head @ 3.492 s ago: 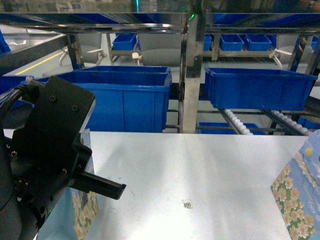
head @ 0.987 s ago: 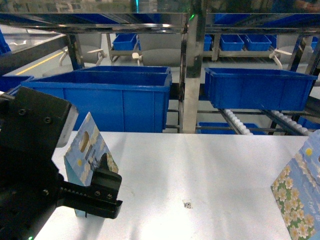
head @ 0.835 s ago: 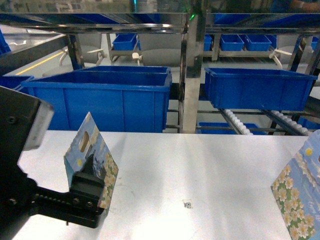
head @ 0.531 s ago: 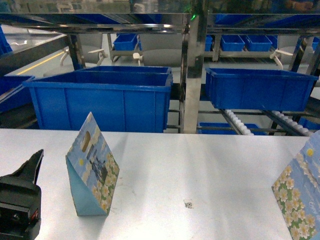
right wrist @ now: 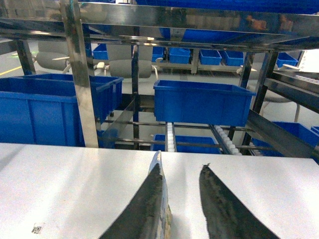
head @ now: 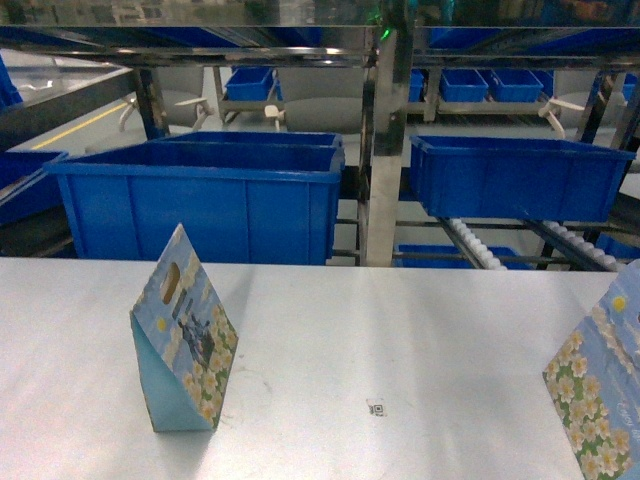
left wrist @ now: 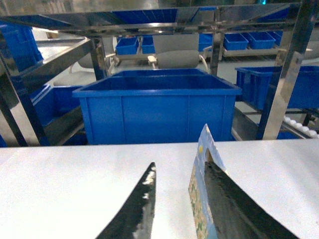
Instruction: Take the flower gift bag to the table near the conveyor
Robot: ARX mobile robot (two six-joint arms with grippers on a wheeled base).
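A flower gift bag (head: 185, 345), pale blue with daisies, stands upright on the left of the white table (head: 400, 320), apart from any gripper in the head view. In the left wrist view my left gripper (left wrist: 179, 167) is open, and the bag (left wrist: 198, 194) shows edge-on just inside the right finger (left wrist: 224, 199). A second flowered bag (head: 600, 390) stands at the table's right edge. My right gripper (right wrist: 181, 168) is open, with that bag's thin edge (right wrist: 168, 219) against its left finger (right wrist: 147, 204). The conveyor (head: 475, 240) with white rollers lies behind the table. Neither gripper shows in the head view.
Two large blue bins (head: 200, 200) (head: 520, 175) sit on the steel racking just past the table's far edge, with a steel post (head: 385, 150) between them. A small QR sticker (head: 375, 408) marks the table's middle.
My left gripper has let go of the flower gift bag and drawn back down-left out of the head view. The bag now stands alone on the table.
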